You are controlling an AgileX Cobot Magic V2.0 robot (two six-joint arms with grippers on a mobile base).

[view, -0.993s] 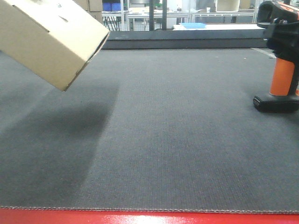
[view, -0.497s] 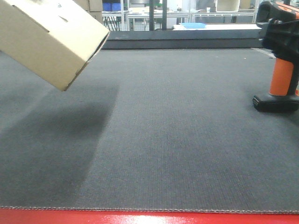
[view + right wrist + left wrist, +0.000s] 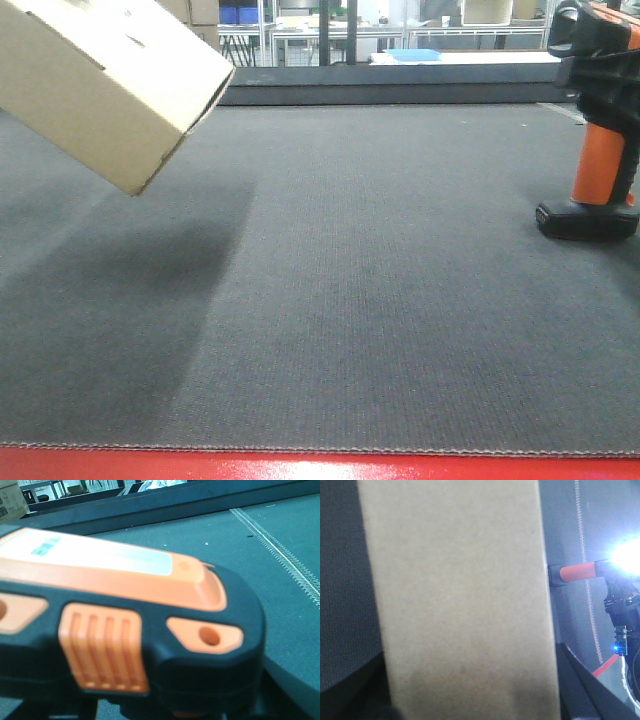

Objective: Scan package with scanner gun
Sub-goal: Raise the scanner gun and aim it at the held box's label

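While the package [image 3: 100, 80] is hanging tilted above the left of the table [image 3: 380, 300], its long axis sloping down toward the middle, the scanner gun [image 3: 598, 165] is standing well apart at the far right, nearer the right arm, its light glaring toward the box in the left wrist view. Dark fingers [image 3: 580, 680] are flanking the box's lower end, so the left pincer [image 3: 470, 702] is, I judge, clamping the package and holding it high and angled. The right pincer is gripping the scanner gun.
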